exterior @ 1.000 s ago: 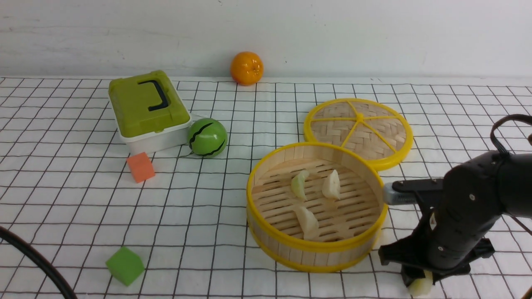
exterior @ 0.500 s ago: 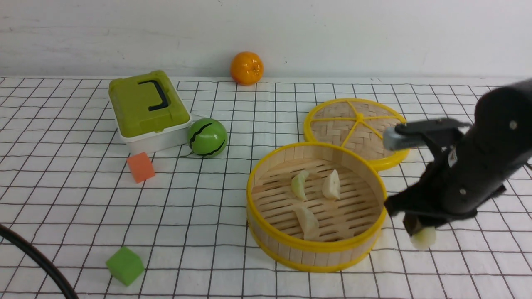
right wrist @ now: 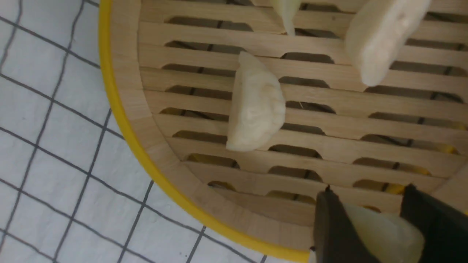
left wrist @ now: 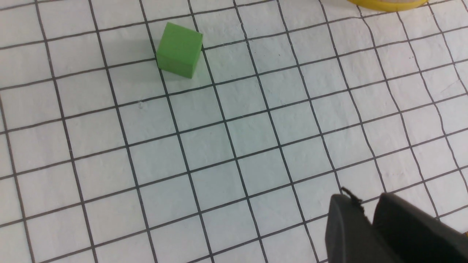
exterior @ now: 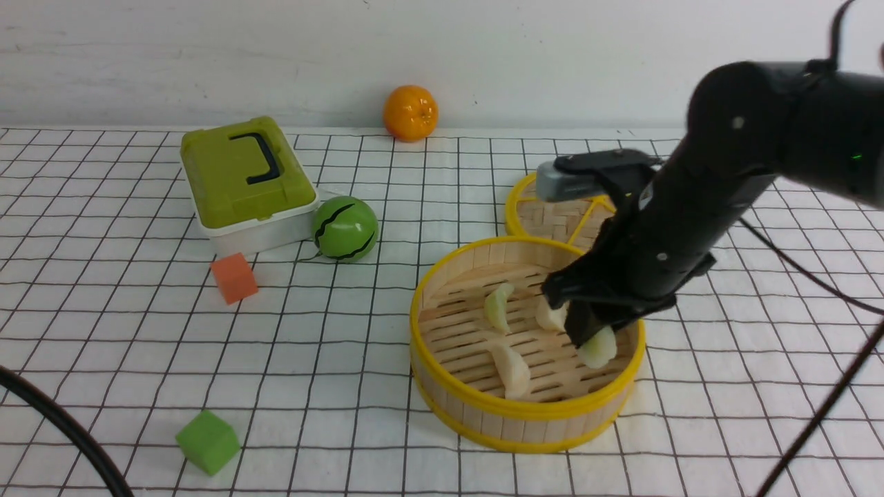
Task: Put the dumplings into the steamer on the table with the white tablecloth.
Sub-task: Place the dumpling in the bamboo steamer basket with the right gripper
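Note:
The steamer [exterior: 421,290] stands on the table's white tablecloth [exterior: 331,366], right of centre. Three dumplings lie on its slat floor: one green-tinged [exterior: 498,307], one half hidden behind the arm [exterior: 549,316], and one near the front wall [exterior: 512,369]. My right gripper [exterior: 590,338] hangs over the steamer's right side, shut on a fourth dumpling [exterior: 599,348]. In the right wrist view that dumpling [right wrist: 384,233] sits between the dark fingers [right wrist: 332,219], above the slats near the steamer wall [right wrist: 124,91]. My left gripper [left wrist: 365,199] hovers over bare cloth, part open and empty.
The woven lid [exterior: 545,210] lies behind the steamer, partly covered by my right arm. A green box [exterior: 242,179], a striped green ball [exterior: 344,228], an orange [exterior: 410,112], an orange cube [exterior: 234,277] and a green cube [exterior: 207,442] occupy the left half.
My right gripper has risen from the cloth at the steamer's front right with the dumpling and swung left over the rim. It now hangs inside the steamer's right side.

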